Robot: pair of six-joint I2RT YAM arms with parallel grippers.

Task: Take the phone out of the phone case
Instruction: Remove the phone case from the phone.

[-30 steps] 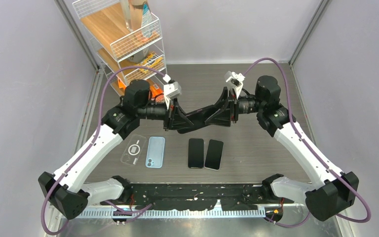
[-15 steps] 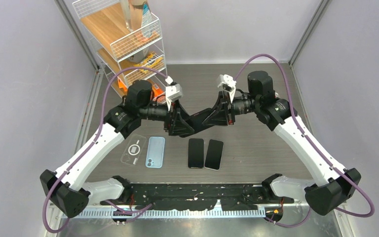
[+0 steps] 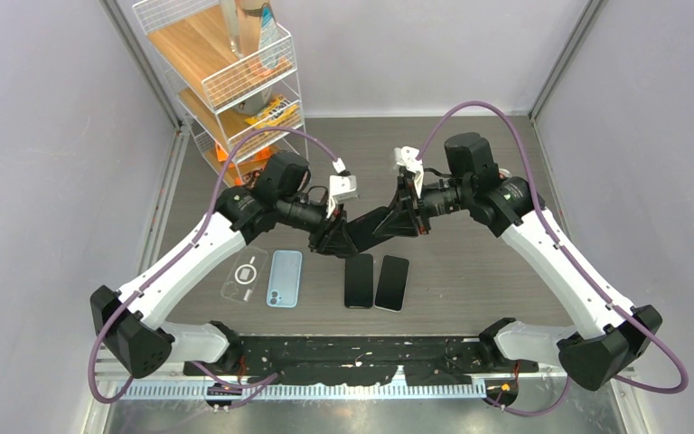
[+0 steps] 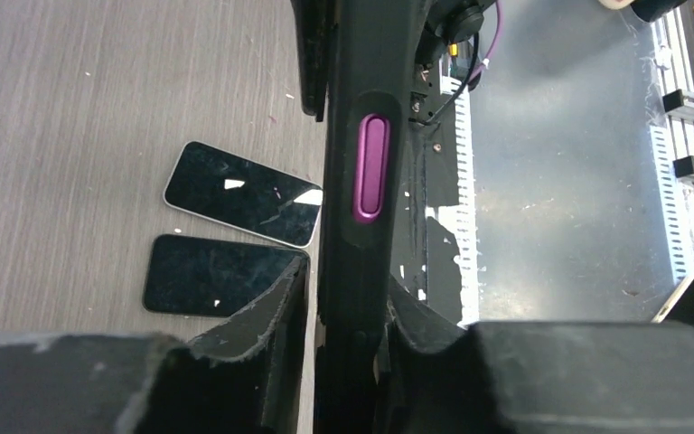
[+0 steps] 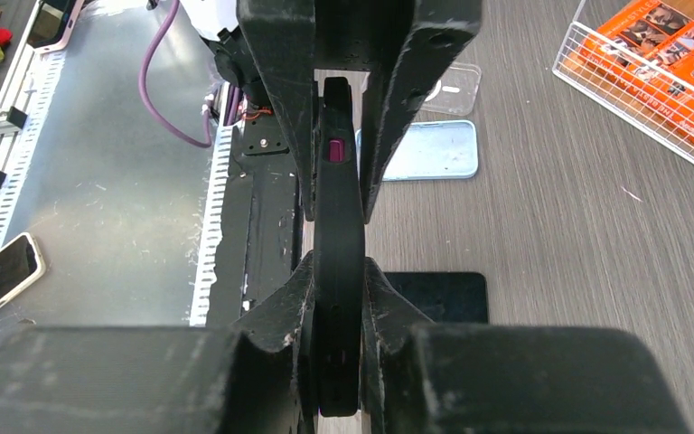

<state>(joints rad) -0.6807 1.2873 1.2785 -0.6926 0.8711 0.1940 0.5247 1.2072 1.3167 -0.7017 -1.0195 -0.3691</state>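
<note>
Right gripper: fingers pinched on the black phone case, held edge-on above the table, mid-workspace. Left gripper: likewise clamped on the case's other end. One purple side button visible; phone inside not discernible. Below, on table: two dark phones face up, side by side; one pale blue phone case; one clear case just beside it. One wire rack, far left corner.
</note>
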